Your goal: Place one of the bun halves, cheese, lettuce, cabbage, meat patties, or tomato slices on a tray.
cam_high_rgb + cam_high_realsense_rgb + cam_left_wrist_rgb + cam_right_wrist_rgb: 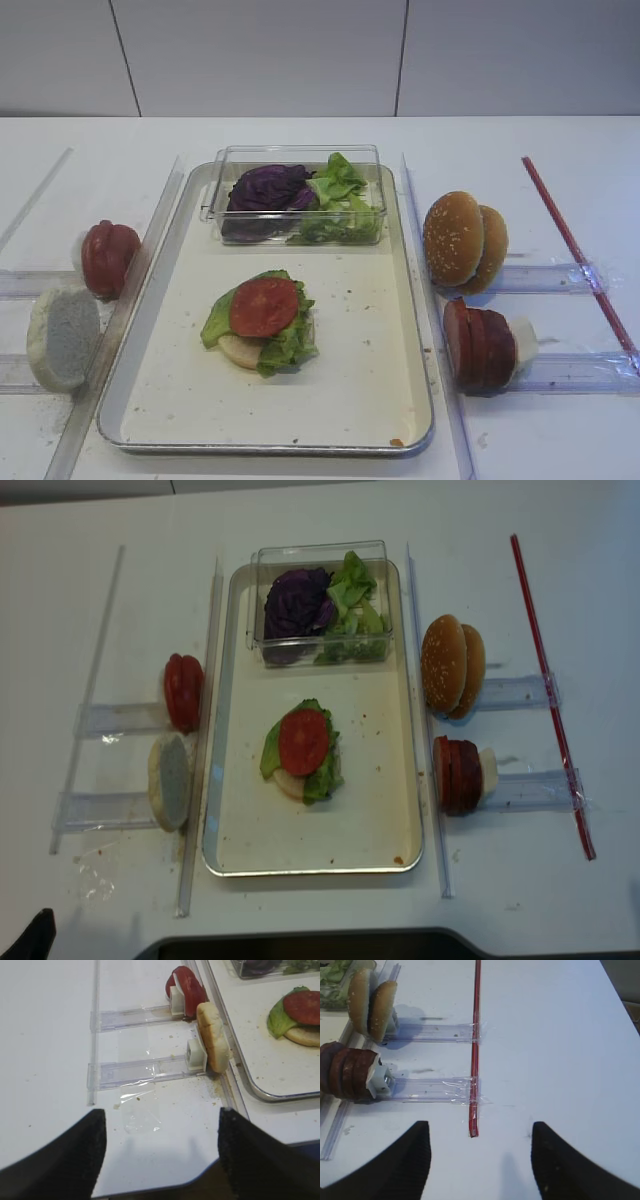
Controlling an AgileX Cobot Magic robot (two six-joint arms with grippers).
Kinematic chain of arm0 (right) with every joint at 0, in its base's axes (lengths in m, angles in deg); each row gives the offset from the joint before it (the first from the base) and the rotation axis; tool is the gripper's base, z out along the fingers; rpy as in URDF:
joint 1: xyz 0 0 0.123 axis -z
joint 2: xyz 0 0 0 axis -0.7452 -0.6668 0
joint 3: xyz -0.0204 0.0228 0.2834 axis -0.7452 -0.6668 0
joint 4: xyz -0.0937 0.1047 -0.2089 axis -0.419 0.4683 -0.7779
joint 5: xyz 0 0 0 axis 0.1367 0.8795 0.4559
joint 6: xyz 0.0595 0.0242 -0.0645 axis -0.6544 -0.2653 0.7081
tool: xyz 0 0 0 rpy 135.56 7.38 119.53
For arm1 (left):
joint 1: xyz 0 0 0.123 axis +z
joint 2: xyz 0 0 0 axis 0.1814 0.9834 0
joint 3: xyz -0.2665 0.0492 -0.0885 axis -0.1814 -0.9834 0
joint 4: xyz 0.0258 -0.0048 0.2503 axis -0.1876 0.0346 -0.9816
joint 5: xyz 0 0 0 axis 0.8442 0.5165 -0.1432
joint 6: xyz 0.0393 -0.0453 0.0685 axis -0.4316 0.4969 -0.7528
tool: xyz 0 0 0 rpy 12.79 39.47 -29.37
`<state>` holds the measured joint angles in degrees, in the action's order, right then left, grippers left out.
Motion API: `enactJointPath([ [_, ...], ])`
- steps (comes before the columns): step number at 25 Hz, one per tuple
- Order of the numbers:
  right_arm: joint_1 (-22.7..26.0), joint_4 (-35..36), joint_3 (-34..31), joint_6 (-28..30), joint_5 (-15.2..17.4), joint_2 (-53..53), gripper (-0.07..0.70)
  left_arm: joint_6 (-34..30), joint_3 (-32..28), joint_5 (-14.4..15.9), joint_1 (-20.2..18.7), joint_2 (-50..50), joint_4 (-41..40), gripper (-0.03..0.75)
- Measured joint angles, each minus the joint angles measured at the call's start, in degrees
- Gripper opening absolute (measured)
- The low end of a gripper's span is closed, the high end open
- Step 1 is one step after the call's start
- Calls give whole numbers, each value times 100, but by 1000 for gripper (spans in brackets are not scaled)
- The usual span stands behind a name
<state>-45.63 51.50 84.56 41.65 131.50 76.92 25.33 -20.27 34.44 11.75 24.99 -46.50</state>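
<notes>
Risks first. The stack on the tray (150,400) is bottom bun w/ lettuce (285,345) and one tomato slice (264,306) on top, sitting loose and a bit off-centre. My read: next layer is prob a meat patty or top bun, and dropping it off-centre could tip the slice or slide the whole stack. The meat patties (347,1072) stand on edge, packed tight in their clear holder, up and to the left of the right pincer (480,1162). A sloppy pinch could take two at once or drag the holder, which is only taped to the surface (555,1050). The red rod (475,1045) lies straight ahead of that pincer, so a direct reach could snag it. Sesame bun halves (370,1002) sit further ahead-left, also on edge, easy to knock over.

Left pincer (162,1152): fingers wide apart, holding nothing, touching nothing, hovering over bare surface near its front edge. Pale bun half (214,1035) is ahead and right of it; spare tomato slices (190,987) just beyond that; tray edge further right.

Right pincer: also spread wide, empty, no contact. Cabbage (268,188) stays in the clear box (295,155) at the tray's far end.
</notes>
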Motion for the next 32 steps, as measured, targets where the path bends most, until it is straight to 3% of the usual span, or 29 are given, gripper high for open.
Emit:
enactJointPath([
  [23,0,0,0,0,0,0,456,12,0,0,0,0,0,442],
  [32,0,0,0,0,0,0,454,23,0,0,0,0,0,517],
])
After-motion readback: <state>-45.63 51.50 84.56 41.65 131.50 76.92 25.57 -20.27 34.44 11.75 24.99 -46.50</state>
